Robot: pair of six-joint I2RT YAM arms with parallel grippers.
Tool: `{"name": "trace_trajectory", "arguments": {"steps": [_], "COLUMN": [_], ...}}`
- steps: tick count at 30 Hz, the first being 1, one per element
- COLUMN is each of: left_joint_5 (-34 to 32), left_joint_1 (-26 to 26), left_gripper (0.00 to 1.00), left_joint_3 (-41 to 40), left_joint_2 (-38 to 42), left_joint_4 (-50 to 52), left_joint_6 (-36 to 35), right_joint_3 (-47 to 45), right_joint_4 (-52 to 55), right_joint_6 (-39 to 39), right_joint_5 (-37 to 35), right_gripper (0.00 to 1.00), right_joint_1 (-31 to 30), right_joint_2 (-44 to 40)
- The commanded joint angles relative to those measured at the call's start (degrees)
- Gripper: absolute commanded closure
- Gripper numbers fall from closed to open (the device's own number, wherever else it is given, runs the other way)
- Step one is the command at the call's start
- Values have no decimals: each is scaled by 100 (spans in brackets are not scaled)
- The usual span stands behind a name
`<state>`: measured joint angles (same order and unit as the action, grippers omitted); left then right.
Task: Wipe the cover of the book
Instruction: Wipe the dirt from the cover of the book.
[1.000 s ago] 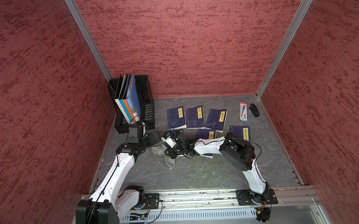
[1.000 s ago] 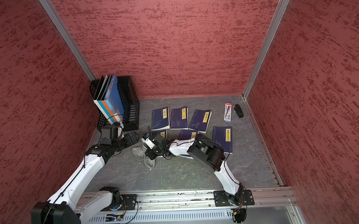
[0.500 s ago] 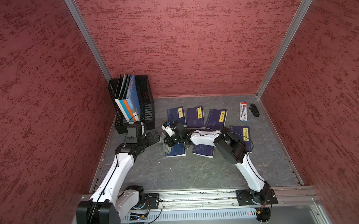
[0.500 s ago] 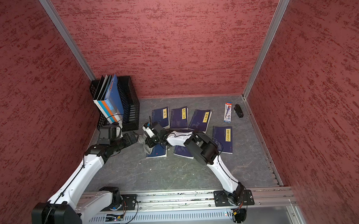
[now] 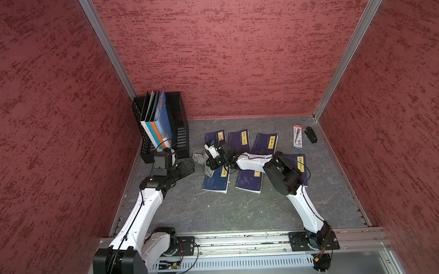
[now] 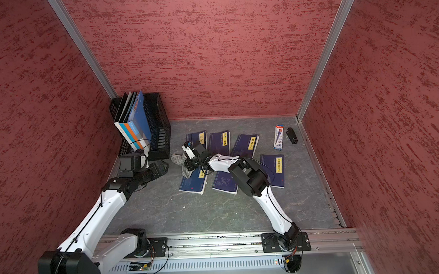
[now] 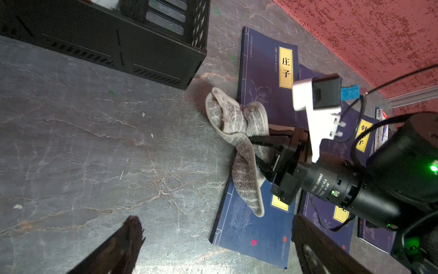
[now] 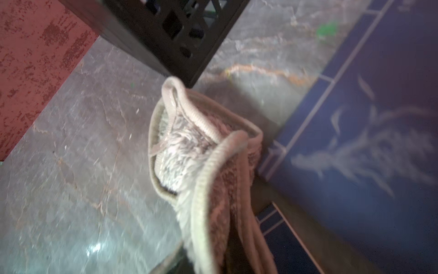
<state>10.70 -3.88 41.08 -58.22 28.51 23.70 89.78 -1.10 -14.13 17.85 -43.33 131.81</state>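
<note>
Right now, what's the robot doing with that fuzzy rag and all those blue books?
The right gripper is shut on a grey cloth and holds it low over the table. One end of the cloth drapes onto the far corner of a blue book, the one it seems to be wiping. The left gripper is open, holds nothing, and hovers beside the black crate. Other blue books lie flat nearby.

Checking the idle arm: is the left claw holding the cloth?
No, the left claw is open and empty; the right claw grips the cloth.
</note>
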Motion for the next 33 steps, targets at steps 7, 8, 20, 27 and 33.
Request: {"name": "trace_trajectory", "arguments": {"steps": [7,8,20,27,33], "left_joint_5": [154,143,-66,-277,-305], "left_joint_1": [58,59,-423,-873,-1121], "left_gripper": [0,0,0,0,0], "left_joint_3": [-56,-64,86,245,329], "left_joint_2": [-172,-190,-339,-611,-860], "left_joint_4": [-267,-280,-203,-144,-222], "left_joint_6": [-54,-61,-118,-217,-235], "right_joint_3": [-2303,-2483,-2709,-3034,-3548], "right_joint_4": [-416,-574,-437,-474,-225], "right_joint_6": [-177,-237,-252,-559,-708], "right_joint_5": [296,315,-257,-623,-1081], "right_gripper": [89,89,89,90,90], "right_joint_1": [-280,-285,-264,-50,1], "right_joint_2": [-1063,-1187,-2204,-2330,-2572]}}
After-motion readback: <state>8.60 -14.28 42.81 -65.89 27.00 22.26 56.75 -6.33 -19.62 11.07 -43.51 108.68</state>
